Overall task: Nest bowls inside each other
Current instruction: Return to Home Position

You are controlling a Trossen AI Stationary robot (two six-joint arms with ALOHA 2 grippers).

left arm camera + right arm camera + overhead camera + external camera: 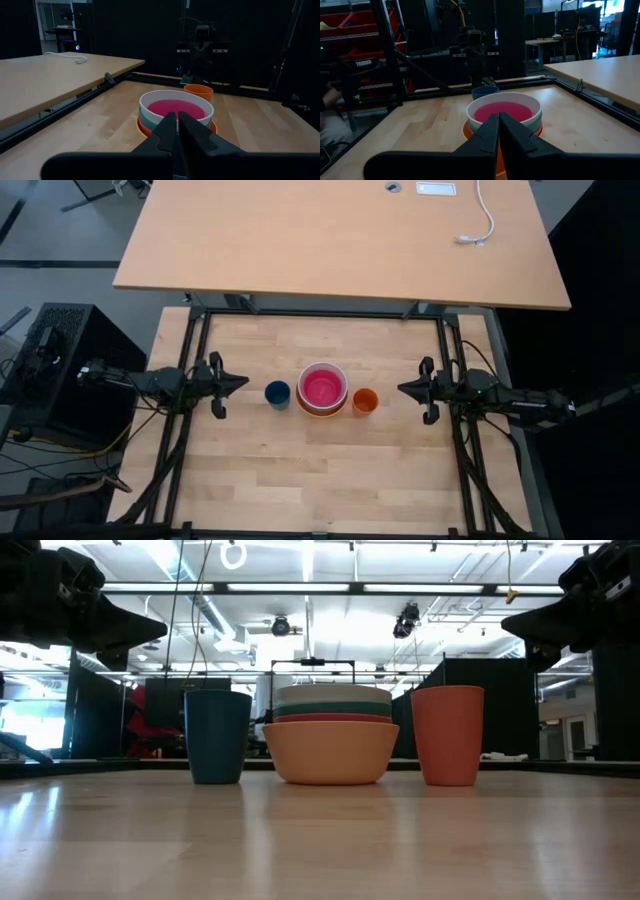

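Five bowls (pixel 322 390) sit nested in one stack at the middle of the bench (pixel 300 480): orange lowest, then red, teal and white, with pink innermost. A blue cup (pixel 277 394) stands just beside the stack on the left-edge side, and an orange cup (pixel 365 401) just beside it on the right-edge side. The left gripper (pixel 245 382) hangs above the bench near its left edge and the right gripper (pixel 400 389) near its right edge. Both have their fingers pressed together and hold nothing. Beyond the far edge, a second table (pixel 300 240) carries a white cable (pixel 484 215).

A robotics lab: open ceiling ducts (pixel 205 610), strip lights (pixel 330 587), equipment shelving (pixel 355 65), bare desks (pixel 340 240).
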